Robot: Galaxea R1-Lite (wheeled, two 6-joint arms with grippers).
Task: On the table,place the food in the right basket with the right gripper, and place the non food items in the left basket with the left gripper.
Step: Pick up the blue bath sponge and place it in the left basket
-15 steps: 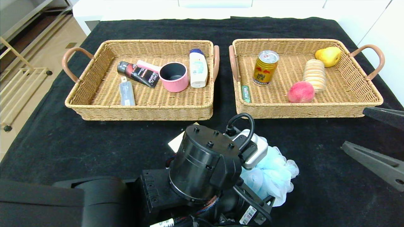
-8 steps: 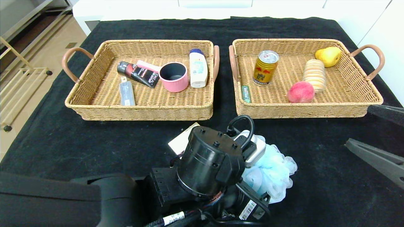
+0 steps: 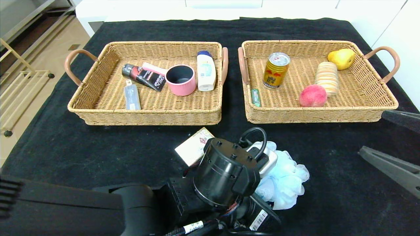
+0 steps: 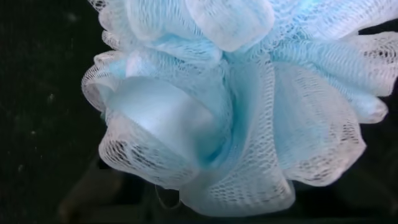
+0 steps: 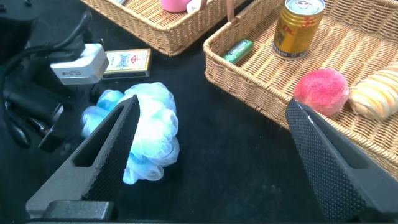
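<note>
A light blue mesh bath pouf point(image 3: 287, 180) lies on the black table in front of the baskets; it fills the left wrist view point(image 4: 236, 106) and also shows in the right wrist view point(image 5: 149, 134). My left arm's wrist point(image 3: 226, 173) hangs right over the pouf's left side and hides the left gripper. A small card box point(image 3: 193, 149) lies just left of the pouf. My right gripper point(image 3: 393, 141) is open and empty at the right table edge, in front of the right basket point(image 3: 321, 115). The left basket point(image 3: 147, 115) stands at the far left.
The left basket holds a black tube point(image 3: 144, 77), a pink cup point(image 3: 180, 80), a white bottle point(image 3: 206, 70) and a small clear bottle point(image 3: 132, 95). The right basket holds a gold can point(image 3: 276, 70), a peach point(image 3: 312, 95), a striped roll point(image 3: 326, 78), a pear point(image 3: 342, 58) and green gum point(image 3: 255, 97).
My left arm has moved down a little, over the pouf, uncovering more of the card box. The right gripper has hardly moved.
</note>
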